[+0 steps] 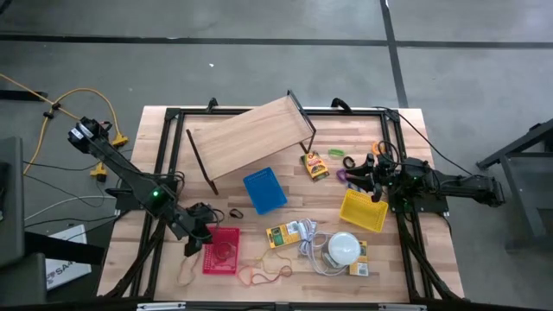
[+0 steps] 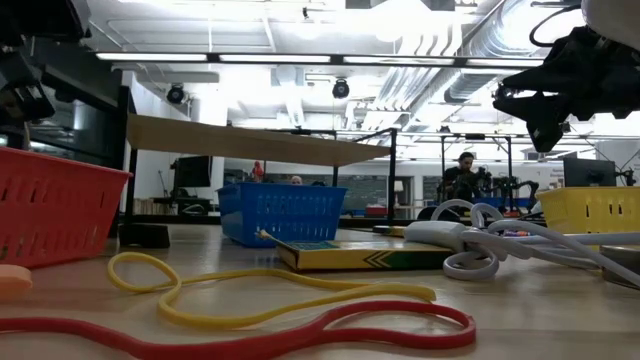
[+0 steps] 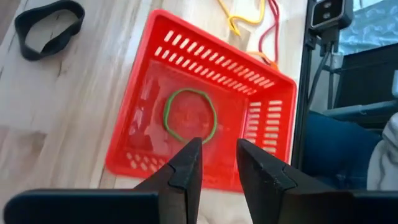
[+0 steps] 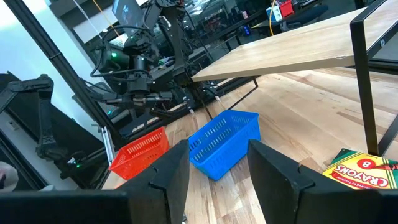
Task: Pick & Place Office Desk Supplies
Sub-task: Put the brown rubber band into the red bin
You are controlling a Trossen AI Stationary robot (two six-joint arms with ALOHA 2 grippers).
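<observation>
A red basket (image 1: 221,251) stands near the table's front left. On its floor lies a green rubber band (image 3: 189,115). My left gripper (image 3: 219,149) hangs open just above the basket's left rim (image 1: 200,237), slanting down, with nothing between its fingers. A black band (image 3: 48,25) lies flat on the wood beside the basket. Yellow (image 2: 250,290) and red (image 2: 300,330) rubber bands lie near the front edge. Crayon packets (image 1: 283,234) (image 1: 315,164) lie mid-table. My right gripper (image 4: 217,155) waits open at the right edge (image 1: 367,180), pointing level.
A tilted wooden shelf (image 1: 251,134) on black legs spans the far middle. A blue basket (image 1: 264,190) sits in front of it and a yellow basket (image 1: 363,210) on the right. A white dome with a cord (image 1: 341,249) rests front right.
</observation>
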